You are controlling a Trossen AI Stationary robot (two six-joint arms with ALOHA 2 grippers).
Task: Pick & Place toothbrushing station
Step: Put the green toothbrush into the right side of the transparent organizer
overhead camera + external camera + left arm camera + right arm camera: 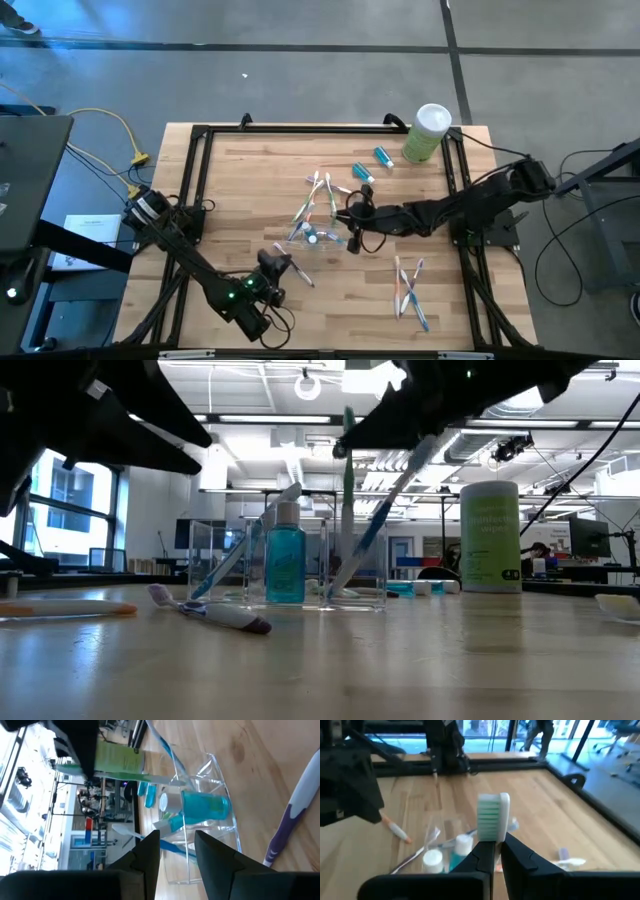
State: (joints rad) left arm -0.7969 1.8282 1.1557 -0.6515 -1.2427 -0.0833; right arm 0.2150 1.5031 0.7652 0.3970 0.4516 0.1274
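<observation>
While the left gripper [272,262] waited half-open, the right gripper [496,851] clenched a green-bristled toothbrush [493,817] — seemingly above the clear cup [318,236].

Beyond your wooden table [330,310] lies grey concrete floor [300,80] with dark seams. Behind the table, ceiling lights [307,385] hang from white beams, and tall windows [70,500] brighten the room's left.
</observation>
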